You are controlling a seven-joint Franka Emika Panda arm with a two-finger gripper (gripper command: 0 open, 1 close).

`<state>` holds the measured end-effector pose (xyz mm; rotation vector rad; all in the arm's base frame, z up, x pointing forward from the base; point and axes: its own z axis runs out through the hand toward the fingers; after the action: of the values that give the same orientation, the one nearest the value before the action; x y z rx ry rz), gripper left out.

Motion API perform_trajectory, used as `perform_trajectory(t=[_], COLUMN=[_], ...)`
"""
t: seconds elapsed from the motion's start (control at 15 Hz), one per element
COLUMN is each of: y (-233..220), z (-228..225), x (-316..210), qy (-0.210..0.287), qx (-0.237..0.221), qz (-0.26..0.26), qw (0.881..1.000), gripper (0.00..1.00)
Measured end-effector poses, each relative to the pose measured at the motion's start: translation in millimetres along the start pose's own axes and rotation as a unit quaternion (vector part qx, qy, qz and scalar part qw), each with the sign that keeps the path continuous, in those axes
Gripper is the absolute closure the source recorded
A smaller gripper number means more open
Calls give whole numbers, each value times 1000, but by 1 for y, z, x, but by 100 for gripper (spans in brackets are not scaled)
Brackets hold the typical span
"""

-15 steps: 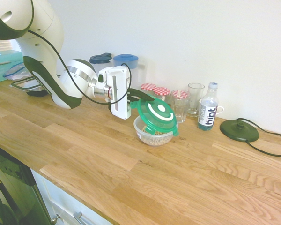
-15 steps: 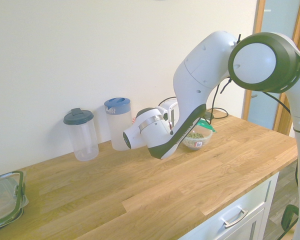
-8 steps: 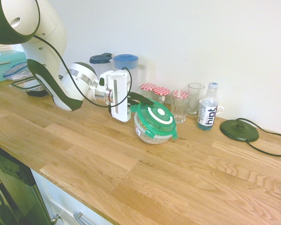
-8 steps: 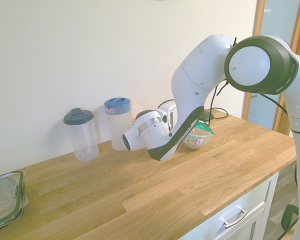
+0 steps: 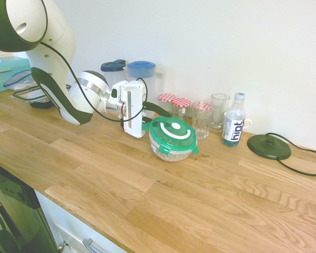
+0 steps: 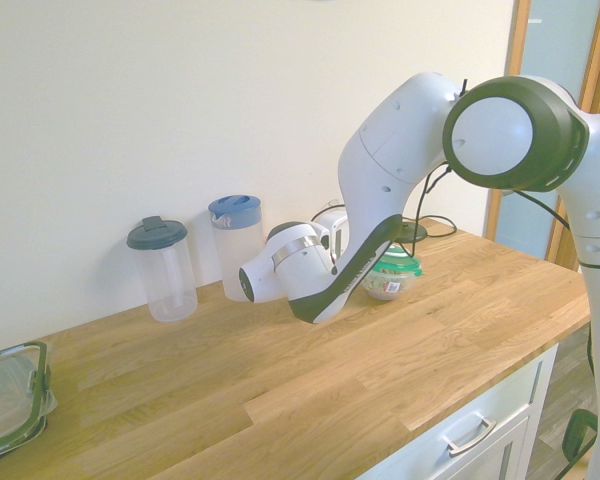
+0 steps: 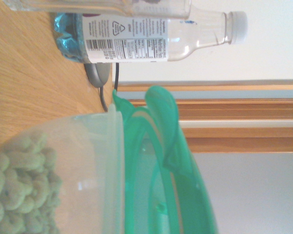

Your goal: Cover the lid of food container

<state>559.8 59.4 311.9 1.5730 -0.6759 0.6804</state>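
Note:
The round green lid (image 5: 173,132) with a white ring mark lies tilted on top of the food container (image 5: 171,153), a small clear bowl of pale cereal pieces on the wooden counter. My gripper (image 5: 156,119) reaches in sideways from the left and sits at the lid's left rim. From the other side the lid (image 6: 395,265) and the bowl (image 6: 387,286) peek out behind the forearm, which hides the gripper. The wrist view shows the lid's rim (image 7: 156,170) against the bowl's wall (image 7: 63,165) from very close.
Behind the bowl stand red-checked jars (image 5: 174,100), glasses (image 5: 219,109) and a water bottle (image 5: 233,126). A black round base (image 5: 268,146) with a cord lies to the right. Two lidded jugs (image 5: 141,71) stand by the wall, and a rectangular container (image 6: 10,400) sits at the far end.
The lid was held tilted above the bowl; it has come down and now lies tilted on it. The gripper moved down and a little back with it.

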Motion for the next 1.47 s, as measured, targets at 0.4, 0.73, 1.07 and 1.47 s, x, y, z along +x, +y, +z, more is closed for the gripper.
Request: perform_trajectory(t=[0.4,0.73,1.07,1.47], y=[4,15,40,95], z=[-23,-23,-28,-45], x=[43,68,97,131], qy=[-136,-235,-325,-441], qx=[56,94,142,244], qz=[8,20,41,62], qw=[989,967,934,861], gripper=[0,0,0,0])
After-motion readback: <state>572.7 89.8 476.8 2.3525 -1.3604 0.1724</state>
